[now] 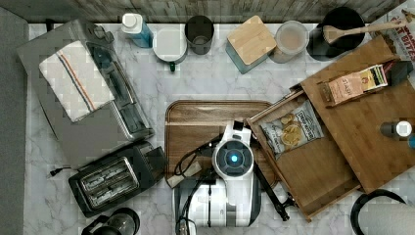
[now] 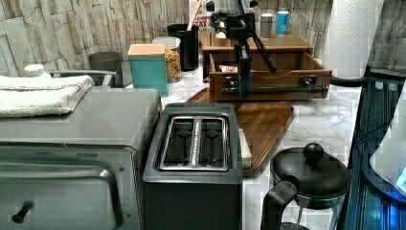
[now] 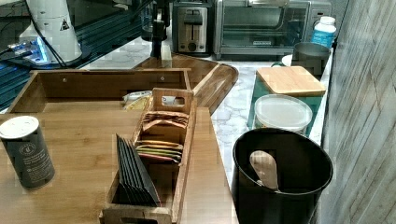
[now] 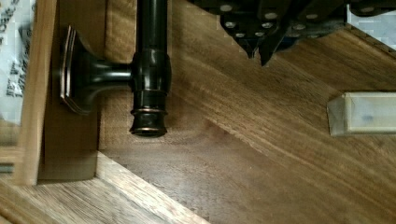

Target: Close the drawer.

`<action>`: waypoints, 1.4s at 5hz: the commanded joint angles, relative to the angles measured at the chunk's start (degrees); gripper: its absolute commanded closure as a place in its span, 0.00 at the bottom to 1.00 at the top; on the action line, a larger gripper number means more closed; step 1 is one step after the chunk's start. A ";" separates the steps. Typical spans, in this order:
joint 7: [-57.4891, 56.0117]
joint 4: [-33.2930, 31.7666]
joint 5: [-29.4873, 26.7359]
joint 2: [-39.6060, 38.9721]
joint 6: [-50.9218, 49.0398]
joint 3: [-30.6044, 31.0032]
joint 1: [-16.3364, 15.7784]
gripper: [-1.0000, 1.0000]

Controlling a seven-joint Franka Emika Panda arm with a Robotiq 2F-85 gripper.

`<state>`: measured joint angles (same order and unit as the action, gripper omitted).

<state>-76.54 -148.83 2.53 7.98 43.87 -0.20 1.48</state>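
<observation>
Standing open from under the cabinet top (image 1: 377, 127), the drawer (image 1: 313, 166) awaits your push; your tool (image 4: 258, 52), fingertips together and empty, hangs beside its handle (image 4: 149, 70).

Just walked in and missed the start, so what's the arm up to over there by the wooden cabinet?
The arm is working on the drawer, which stands pulled well out of its cabinet with a bag of chips lying inside. The gripper sits just outside the drawer's front panel, beside the dark bar handle and above the wooden serving tray, its fingertips close together and holding nothing. The drawer is not yet closed.
</observation>
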 commanded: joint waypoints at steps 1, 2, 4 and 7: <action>-12.19 -4.98 -0.40 0.00 3.58 -6.89 4.66 1.00; -12.13 -6.74 2.05 1.86 4.25 -9.12 5.01 1.00; -14.68 -6.98 1.11 3.65 6.17 -10.00 6.36 1.00; -37.59 11.91 -4.04 -11.77 1.16 -13.68 12.70 1.00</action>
<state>-109.33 -149.28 0.59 0.91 44.01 -12.68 8.95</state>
